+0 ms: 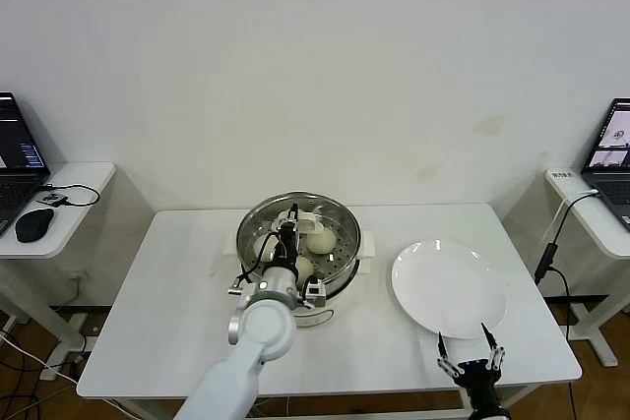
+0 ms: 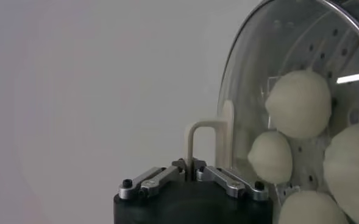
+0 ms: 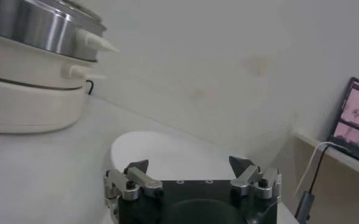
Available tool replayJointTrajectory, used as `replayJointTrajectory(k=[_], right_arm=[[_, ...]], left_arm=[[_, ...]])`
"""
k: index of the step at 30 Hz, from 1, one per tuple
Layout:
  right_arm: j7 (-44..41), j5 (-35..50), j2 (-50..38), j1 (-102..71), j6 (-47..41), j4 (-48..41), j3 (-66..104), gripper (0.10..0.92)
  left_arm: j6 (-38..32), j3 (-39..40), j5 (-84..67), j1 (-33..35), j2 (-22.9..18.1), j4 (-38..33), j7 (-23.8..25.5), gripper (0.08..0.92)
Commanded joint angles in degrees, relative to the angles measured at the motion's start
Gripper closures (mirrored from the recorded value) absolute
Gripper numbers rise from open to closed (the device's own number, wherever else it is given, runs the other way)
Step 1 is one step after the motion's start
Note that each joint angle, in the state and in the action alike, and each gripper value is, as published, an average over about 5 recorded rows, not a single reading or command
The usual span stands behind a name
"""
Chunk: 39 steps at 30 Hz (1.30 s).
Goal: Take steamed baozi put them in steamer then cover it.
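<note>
The steamer (image 1: 346, 233), a shiny steel pot on a white base, stands at the table's middle. Several cream-white baozi (image 1: 320, 240) lie inside on the perforated tray. My left gripper (image 1: 288, 226) is above the pot, shut on the cream handle (image 2: 206, 137) of the clear glass cover (image 2: 252, 79). The cover lies over the pot, and the baozi (image 2: 298, 103) show through its glass. I cannot tell whether its rim rests fully on the pot. My right gripper (image 1: 472, 361) is open and empty near the table's front right edge.
An empty white plate (image 1: 449, 289) lies to the right of the steamer, just beyond my right gripper (image 3: 189, 165). The steamer's side (image 3: 33, 30) shows in the right wrist view. Side tables with laptops (image 1: 20, 154) stand at both sides.
</note>
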Motion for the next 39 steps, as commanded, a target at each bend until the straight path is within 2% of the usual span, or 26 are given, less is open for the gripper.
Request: replayJointTrajectory(k=[1,21,29,33,39], right_arm=[[-0.01,-0.26,0.05,-0.03,0.05,-0.18,-0.13,0.203],[-0.14,-0.8,0.08,-0.28,-0.01,-0.1,-0.84,0.202],[-0.16,-0.83,0.05,-0.45,0.08,-0.09,-0.76,0.203],[-0.14,-0.7,0.01,-0.5,0.16,-0.18,-0.48,0.203],[-0.16,-0.41,-0.06,-0.57,0.15,-0.28,-0.4,0.202]], left_arm=[[0.15,0.29,0.27,-0.1,-0.64,0.84,0.47,0.868],[0.38,0.23,-2.89,-0.28,-0.64,-0.01,-0.45,0.851],[0.31,-0.49,-6.52,4.09,2.89,-7.01,-2.47,0.637],[-0.19,-2.3,-13.22,8.97,6.19,-12.38,-6.8,0.525],[-2.32,-6.88,-31.21,18.62,11.87,-22.1,-13.5,0.36]])
